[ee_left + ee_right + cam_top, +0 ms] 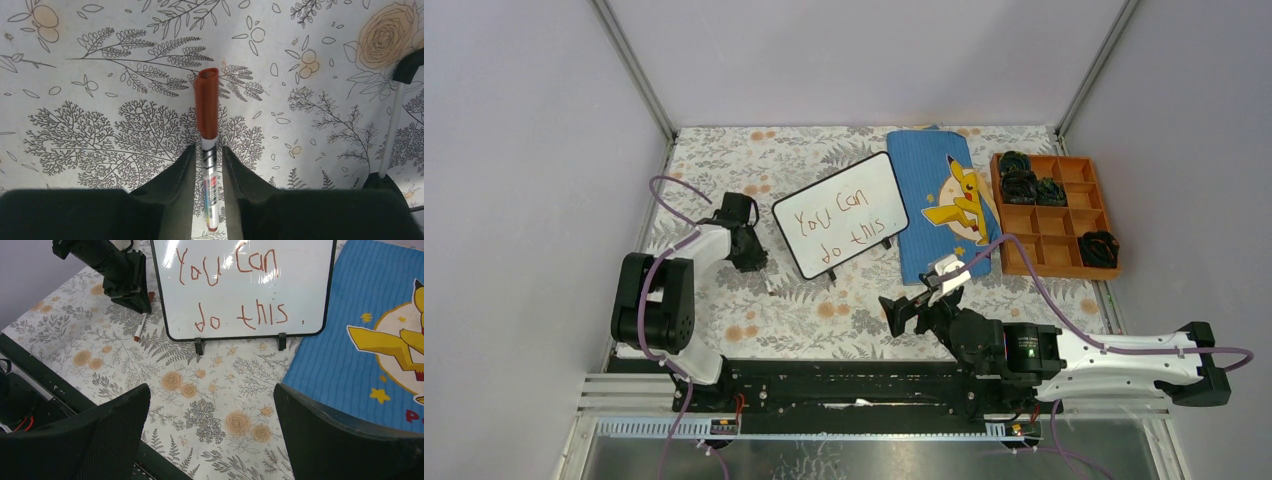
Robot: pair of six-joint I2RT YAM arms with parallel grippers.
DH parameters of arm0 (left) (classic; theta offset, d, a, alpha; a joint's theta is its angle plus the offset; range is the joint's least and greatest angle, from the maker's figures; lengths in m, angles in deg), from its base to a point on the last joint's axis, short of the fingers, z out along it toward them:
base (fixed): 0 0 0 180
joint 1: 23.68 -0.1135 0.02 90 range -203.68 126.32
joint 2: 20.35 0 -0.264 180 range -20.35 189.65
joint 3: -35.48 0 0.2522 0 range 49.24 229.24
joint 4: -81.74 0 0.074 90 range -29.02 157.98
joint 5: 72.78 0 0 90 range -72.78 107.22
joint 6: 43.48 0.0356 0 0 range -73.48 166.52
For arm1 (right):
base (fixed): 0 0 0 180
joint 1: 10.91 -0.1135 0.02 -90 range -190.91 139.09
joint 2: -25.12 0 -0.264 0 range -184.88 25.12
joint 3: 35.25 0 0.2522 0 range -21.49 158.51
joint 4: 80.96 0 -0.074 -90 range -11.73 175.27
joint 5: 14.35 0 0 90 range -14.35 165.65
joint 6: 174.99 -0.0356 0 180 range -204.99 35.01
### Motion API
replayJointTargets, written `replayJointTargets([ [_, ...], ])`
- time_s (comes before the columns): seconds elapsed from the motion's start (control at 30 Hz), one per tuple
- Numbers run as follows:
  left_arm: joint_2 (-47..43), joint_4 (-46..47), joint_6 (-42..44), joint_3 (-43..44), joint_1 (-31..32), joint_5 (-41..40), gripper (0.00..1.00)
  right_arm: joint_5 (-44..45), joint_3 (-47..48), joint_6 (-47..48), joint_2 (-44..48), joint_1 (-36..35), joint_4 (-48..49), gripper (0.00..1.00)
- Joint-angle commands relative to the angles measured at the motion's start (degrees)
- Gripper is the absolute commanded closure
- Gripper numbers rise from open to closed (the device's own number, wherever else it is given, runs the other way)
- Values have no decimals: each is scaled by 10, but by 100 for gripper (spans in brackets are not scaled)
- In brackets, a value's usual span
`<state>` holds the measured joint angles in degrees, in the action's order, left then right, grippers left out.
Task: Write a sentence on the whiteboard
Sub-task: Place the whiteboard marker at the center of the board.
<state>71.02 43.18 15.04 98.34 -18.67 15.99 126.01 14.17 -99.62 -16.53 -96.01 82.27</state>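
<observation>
Whiteboard: the whiteboard (876, 180) stands propped on its small black feet near the middle of the table (824, 320), its right edge just beside the blue cloth (924, 170).
Sentence: the sentence (842, 225) reads "You can do this" in two red-brown lines, so the writing looks complete.
Marker: the marker (208, 115) lies flat on the patterned cover, cap on, just left of the board.
Left gripper: the left gripper (207, 150) straddles the marker's barrel with a thin gap on each side — released, not pinching.
Right gripper: the right gripper (211, 390) hangs spread wide in front of the board, holding nothing.
Risk, marker: the barrel is round, so a finger brushing it on the way up could make it roll or drag.
Risk, board: it only leans on its feet, so a bump from either arm could tip it or smear the ink.
</observation>
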Motion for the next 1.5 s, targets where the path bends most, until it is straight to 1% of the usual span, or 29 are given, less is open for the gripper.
replayJointTargets([
  [0.0,18,19,8,3,-7,10,67,11,33,-17,-2,2,1,0],
  [0.33,8,19,2,-1,-7,10,59,11,30,-31,3,2,-14,0],
  [0.47,-12,15,0,-5,-7,-2,54,12,31,-33,7,2,-20,0],
  [0.6,-37,15,-6,-12,-7,-17,48,13,33,-34,10,2,-27,0],
  [0.77,-45,14,-12,-12,-7,-19,39,13,32,-39,13,2,-27,0],
  [0.9,-62,9,-23,-11,-7,-43,32,14,29,-45,10,2,-27,0],
  [1.0,-82,4,-30,-12,-7,-55,28,14,31,-45,3,2,-27,0],
  [1.1,-112,0,-38,-15,-8,-62,24,15,37,-42,-3,2,-27,0],
  [1.17,-138,-2,-41,-17,-7,-70,15,21,40,-41,-8,2,-24,0],
  [1.23,-176,1,-44,-23,-6,-74,3,26,44,-42,-16,2,-23,0],
  [1.3,-210,4,-46,-27,-2,-87,1,31,43,-46,-24,2,-13,0],
  [1.37,-252,4,-55,-34,7,-116,1,39,41,-43,-36,2,8,0],
  [1.47,-318,19,-53,-40,43,-159,1,84,54,-66,-74,2,17,0],
])
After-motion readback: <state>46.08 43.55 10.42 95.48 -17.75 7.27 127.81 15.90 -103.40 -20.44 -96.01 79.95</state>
